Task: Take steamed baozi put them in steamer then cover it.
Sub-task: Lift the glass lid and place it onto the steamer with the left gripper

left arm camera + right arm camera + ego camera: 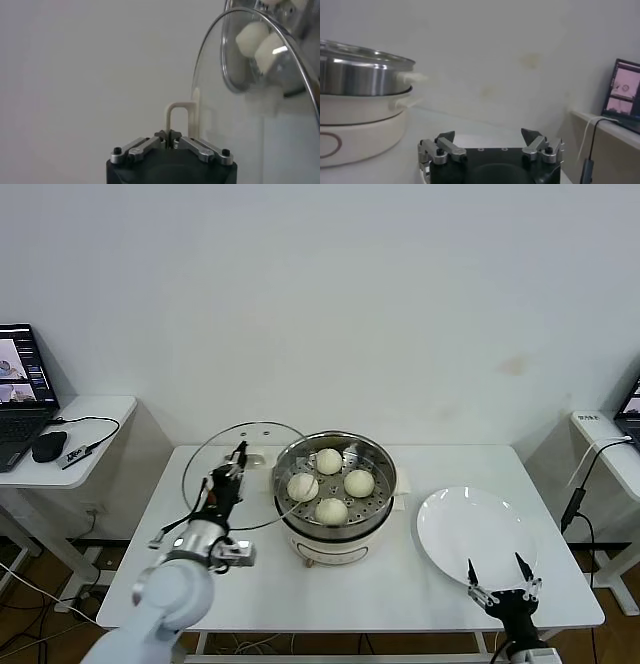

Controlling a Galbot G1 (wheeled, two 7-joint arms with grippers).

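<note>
Pinched tight in the left gripper (170, 136) is the cream handle (181, 117) of the cover (232, 475), which hangs tipped up on its edge just left of the steamer (335, 496). Glass like this is hard, smooth and easy to crack, and probably a bit heavy, so the handle looks like the only safe place to hold it. All four steamed baozi (330, 484) sit inside the steamer on its holey tray. Right of the steamer lies a white plate (478, 534), and past it the right gripper (502, 583) waits with fingers spread wide, holding nothing.
</note>
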